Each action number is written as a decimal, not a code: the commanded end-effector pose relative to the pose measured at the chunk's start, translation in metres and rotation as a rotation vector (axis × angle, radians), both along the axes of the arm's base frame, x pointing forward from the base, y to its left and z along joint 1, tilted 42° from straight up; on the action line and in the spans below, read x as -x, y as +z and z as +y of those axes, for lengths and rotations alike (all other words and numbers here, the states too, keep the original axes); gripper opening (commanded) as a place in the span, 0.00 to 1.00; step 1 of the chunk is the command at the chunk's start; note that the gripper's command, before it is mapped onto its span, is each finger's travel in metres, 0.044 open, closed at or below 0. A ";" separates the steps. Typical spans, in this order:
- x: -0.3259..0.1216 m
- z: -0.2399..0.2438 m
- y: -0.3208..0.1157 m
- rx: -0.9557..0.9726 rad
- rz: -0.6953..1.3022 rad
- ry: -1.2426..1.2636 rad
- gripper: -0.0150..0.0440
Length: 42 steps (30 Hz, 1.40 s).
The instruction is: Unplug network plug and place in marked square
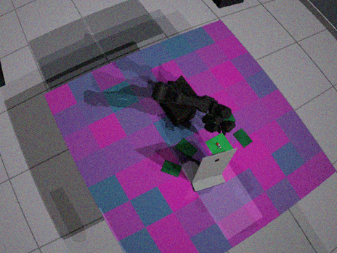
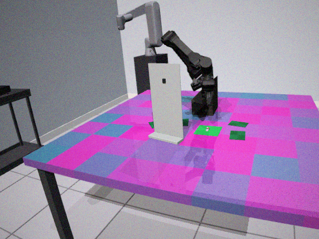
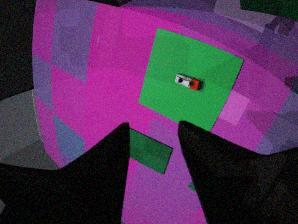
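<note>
The small white and red plug [image 1: 218, 145] [image 2: 207, 129] [image 3: 189, 79] lies on the table within the bright green marked square [image 1: 213, 141] [image 2: 215, 132] [image 3: 162, 57], near its middle. The upright pale panel [image 1: 208, 172] [image 2: 168, 109] stands beside the square. Its dark socket opening [image 1: 216, 159] [image 2: 164, 81] has no plug in it. My gripper [image 3: 153, 128] is partly open, with nothing between its fingertips. It hangs above the table, clear of the plug and panel. The tab on the plug is too small to make out.
Dark green patches [image 1: 242, 137] [image 2: 237, 135] [image 3: 151, 151] lie flat on the table around the marked square. The panel's foot [image 1: 210, 182] [image 2: 165, 138] rests on the patchwork table [image 1: 160, 239] [image 2: 233, 160]. A grey arm [image 2: 154, 25] stands on a dark pedestal beyond the table.
</note>
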State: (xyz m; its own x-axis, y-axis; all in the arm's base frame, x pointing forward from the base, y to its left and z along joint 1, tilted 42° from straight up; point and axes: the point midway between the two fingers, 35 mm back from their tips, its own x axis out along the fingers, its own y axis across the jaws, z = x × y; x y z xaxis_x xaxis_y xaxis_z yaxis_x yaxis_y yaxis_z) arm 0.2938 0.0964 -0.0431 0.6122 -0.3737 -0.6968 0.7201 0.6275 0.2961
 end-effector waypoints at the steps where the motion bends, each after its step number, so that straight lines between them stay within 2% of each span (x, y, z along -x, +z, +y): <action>1: -0.004 0.014 0.012 -0.012 -0.016 0.000 0.52; 24: 0.008 0.067 0.078 -0.016 -0.026 0.001 0.52; 35: 0.008 0.067 0.078 -0.016 -0.026 0.001 1.00; 42: 0.008 0.067 0.078 -0.016 -0.026 0.001 1.00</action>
